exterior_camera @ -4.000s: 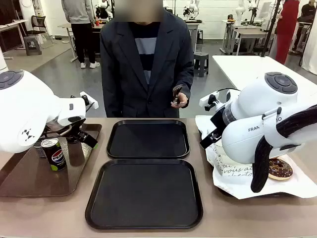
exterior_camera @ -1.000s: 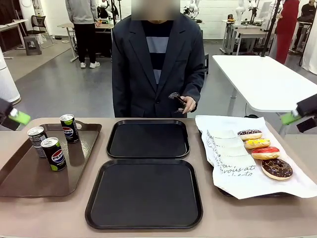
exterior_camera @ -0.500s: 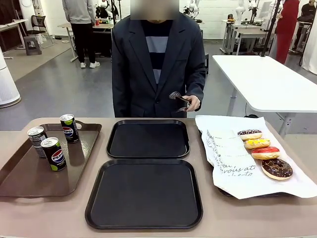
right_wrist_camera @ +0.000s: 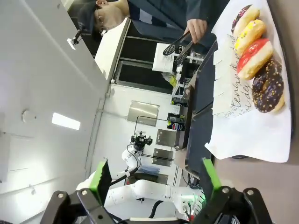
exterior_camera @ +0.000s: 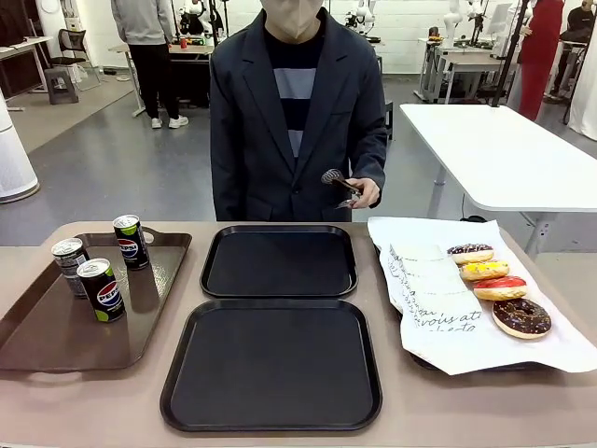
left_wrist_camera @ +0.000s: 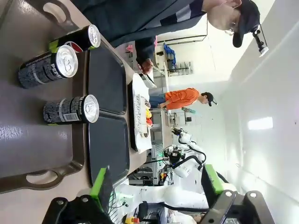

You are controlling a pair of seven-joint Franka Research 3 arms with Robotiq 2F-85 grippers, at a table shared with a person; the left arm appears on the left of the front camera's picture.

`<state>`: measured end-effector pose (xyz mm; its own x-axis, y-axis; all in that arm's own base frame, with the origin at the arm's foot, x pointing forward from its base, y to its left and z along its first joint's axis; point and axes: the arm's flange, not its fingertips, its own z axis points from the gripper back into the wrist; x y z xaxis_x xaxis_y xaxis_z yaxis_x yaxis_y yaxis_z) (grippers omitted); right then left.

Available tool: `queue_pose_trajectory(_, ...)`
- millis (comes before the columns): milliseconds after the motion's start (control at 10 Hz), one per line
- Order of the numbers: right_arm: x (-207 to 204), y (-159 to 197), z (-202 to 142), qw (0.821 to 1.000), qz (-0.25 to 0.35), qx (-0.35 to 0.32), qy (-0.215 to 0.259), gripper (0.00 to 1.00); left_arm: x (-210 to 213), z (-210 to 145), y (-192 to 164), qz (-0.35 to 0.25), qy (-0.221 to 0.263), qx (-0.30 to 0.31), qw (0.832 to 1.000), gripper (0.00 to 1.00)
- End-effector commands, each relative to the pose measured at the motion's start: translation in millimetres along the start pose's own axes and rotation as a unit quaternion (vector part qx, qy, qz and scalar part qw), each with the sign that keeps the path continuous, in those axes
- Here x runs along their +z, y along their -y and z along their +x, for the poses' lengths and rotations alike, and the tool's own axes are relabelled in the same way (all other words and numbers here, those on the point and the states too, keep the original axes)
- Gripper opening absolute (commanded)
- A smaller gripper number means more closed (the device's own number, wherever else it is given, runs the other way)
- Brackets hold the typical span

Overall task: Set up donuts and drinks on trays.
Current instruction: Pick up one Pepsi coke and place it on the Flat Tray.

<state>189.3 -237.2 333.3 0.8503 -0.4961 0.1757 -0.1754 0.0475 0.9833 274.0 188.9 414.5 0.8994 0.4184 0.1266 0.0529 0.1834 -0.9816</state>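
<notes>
From the front, two black trays lie flat in the middle of the desk, one behind the other: the far tray [exterior_camera: 279, 262] by the person's edge, the near tray [exterior_camera: 271, 364] by the robot's edge, both bare. At the desk's left edge a longer brown tray [exterior_camera: 56, 327] carries three cans [exterior_camera: 101, 290], all upright with their long axes vertical and silver tops up, grouped in its far half. At the right edge a white paper sheet [exterior_camera: 448, 336] holds four donuts [exterior_camera: 521, 317] lying flat, icing up, in a row running from the far edge toward the near right corner: sprinkled chocolate, yellow, red, chocolate. Beyond the far edge the person's hand [exterior_camera: 364, 193] is held at waist height, gripping tongs [exterior_camera: 336, 181] that point to the picture's left.

In the left wrist view, rolled sideways, the left tool [left_wrist_camera: 155, 184] is held off to the side of the brown tray, its green pads spread wide with nothing between them.

In the right wrist view the right tool [right_wrist_camera: 155, 176] is likewise spread wide and empty, off the desk's right edge, with the donut row lying ahead of it.
</notes>
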Motion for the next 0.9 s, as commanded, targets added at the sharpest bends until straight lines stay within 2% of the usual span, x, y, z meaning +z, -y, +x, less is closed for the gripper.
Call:
queue_pose_trajectory(0,5.3,-11.1,-2.6,1.000,-0.005,0.008,0.009,1.00,2.7,-1.1,6.3,-0.017,0.008,-0.015,1.000,1.00)
queue_pose_trajectory(800,5.3,-11.1,-2.6,1.000,-0.005,0.008,0.009,1.00,2.7,-1.1,6.3,-0.017,0.008,-0.015,1.000,1.00)
